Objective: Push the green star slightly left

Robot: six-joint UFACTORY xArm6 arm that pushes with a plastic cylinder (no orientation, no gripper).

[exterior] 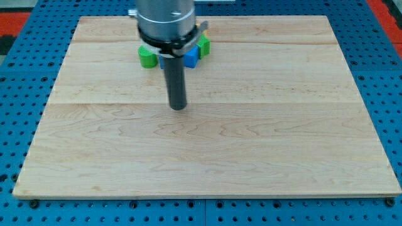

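Note:
My tip (178,107) rests on the wooden board (207,157), left of its middle. A green block (147,57) lies near the view's top, above and left of the tip, with a clear gap between them. Its shape is partly hidden by the arm's round mount (166,22). A second green block (205,45) lies above and right of the tip, also partly hidden. I cannot tell which of the two is the star.
A blue block (191,57) sits between the two green blocks, touching the right one. The cluster lies under the arm's mount, so more blocks may be hidden there. A blue perforated table (19,94) surrounds the board.

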